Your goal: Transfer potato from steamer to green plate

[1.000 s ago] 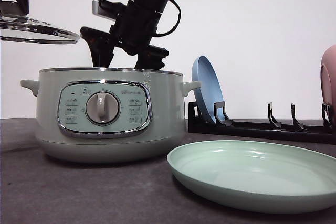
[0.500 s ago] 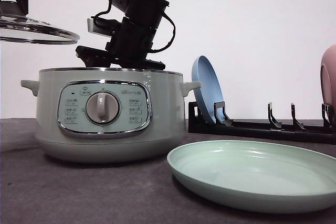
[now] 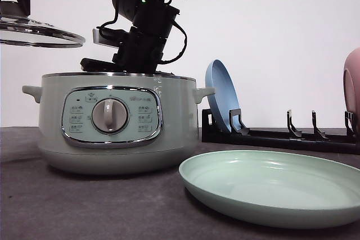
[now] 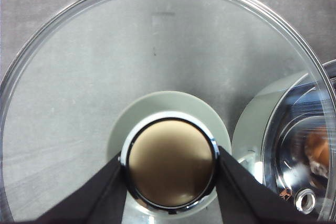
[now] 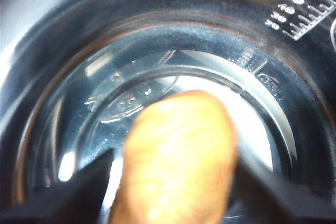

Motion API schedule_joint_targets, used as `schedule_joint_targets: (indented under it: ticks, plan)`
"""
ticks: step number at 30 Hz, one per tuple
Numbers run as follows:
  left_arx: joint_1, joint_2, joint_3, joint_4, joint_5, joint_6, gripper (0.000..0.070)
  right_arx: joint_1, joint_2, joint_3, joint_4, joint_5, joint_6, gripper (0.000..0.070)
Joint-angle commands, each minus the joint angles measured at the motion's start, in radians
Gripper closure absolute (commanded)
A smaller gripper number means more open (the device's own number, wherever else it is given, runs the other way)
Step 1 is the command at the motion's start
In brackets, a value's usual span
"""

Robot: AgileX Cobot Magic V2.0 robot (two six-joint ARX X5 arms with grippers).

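The pale green steamer (image 3: 112, 122) stands open at the left of the table. My right arm (image 3: 140, 32) reaches down into it, its fingers hidden below the rim. In the right wrist view the orange-brown potato (image 5: 178, 129) lies on the pot's shiny floor, and my right gripper (image 5: 176, 153) is open with a finger on either side of it, close to its skin. My left gripper (image 4: 170, 156) is shut on the glass lid's knob (image 4: 170, 174) and holds the lid (image 3: 39, 32) in the air to the left of the pot. The green plate (image 3: 270, 186) lies in front at the right.
A black dish rack (image 3: 281, 136) stands behind the plate with a blue plate (image 3: 222, 96) upright in it and a pink dish (image 3: 352, 82) at the right edge. White wall behind. Dark grey tabletop (image 3: 84, 206) lies in front of the steamer.
My right arm has lowered, and its spread fingers have gone from above the rim down inside the pot. The left arm and lid have stayed put.
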Motion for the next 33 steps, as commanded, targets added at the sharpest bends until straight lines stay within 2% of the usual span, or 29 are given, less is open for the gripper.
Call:
schedule_joint_targets:
  ticks: [1,3,5,20,33]
  plan:
    - [-0.001,-0.019,0.045,0.031,-0.002,-0.002,0.0700,0.012,0.029,0.029,0.004,-0.001,0.007,0.0407]
    - [-0.001,-0.019,0.045,0.032,-0.002,-0.002,0.0700,0.012,0.029,0.029,0.000,-0.001,0.006,0.0448]
    - [-0.001,-0.019,0.045,0.032,-0.002,-0.002,0.0700,0.012,0.025,0.029,-0.001,-0.001,0.006,0.0460]
    - [-0.001,-0.019,0.045,0.033,-0.002,-0.002,0.0700,0.009,-0.150,0.044,-0.054,-0.001,-0.021,0.0461]
    - [-0.002,-0.019,0.045,0.028,0.013,-0.002,0.0700,-0.036,-0.415,0.042,-0.251,0.000,-0.034,0.0476]
